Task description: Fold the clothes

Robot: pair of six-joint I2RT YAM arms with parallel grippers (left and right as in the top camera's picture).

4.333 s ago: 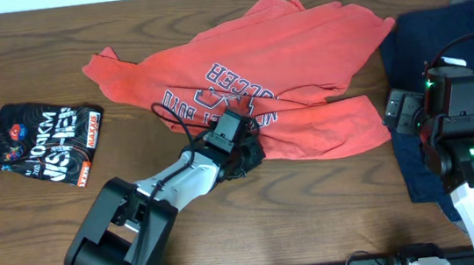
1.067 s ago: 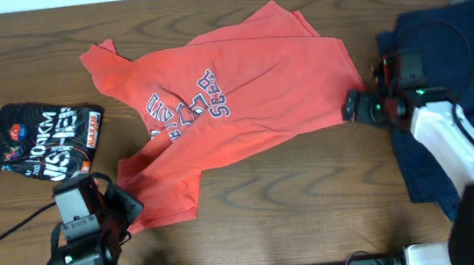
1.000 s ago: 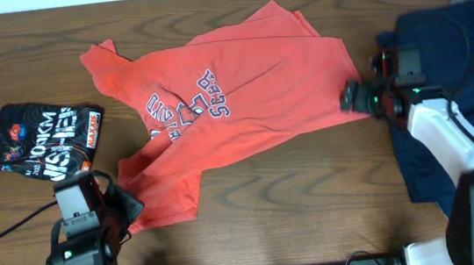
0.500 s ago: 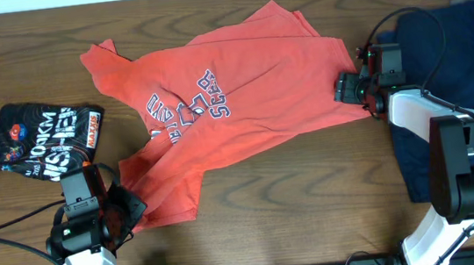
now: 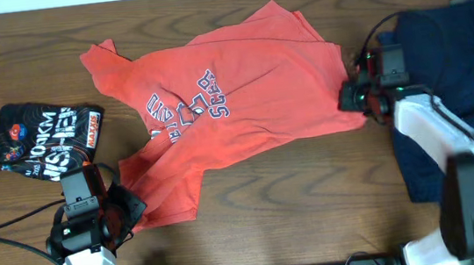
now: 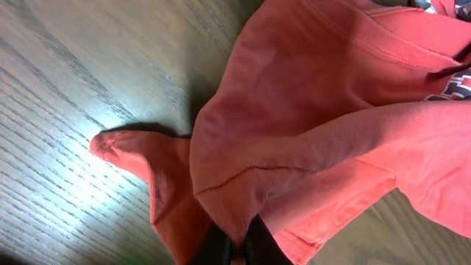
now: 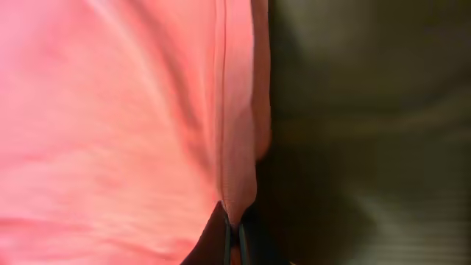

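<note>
A coral-red T-shirt (image 5: pixel 242 97) with navy-and-white lettering lies spread and wrinkled across the middle of the table. My left gripper (image 5: pixel 115 214) is shut on the shirt's lower left corner near the front edge; the left wrist view shows the red hem (image 6: pixel 243 199) pinched between the dark fingers (image 6: pixel 221 246). My right gripper (image 5: pixel 350 101) is shut on the shirt's right edge, and the right wrist view shows the red seam (image 7: pixel 237 147) clamped at the fingertips (image 7: pixel 221 235). A black graphic-print shirt (image 5: pixel 42 142) lies folded at the left. Dark navy garments (image 5: pixel 452 83) lie under the right arm.
Bare wooden table (image 5: pixel 314 195) shows in front of the red shirt and along the far edge. A black cable (image 5: pixel 9 234) trails from the left arm near the front left corner.
My right gripper moved left onto the shirt's right edge and shut on it. The left gripper moved left and toward the front edge and shut on the lower left corner.
</note>
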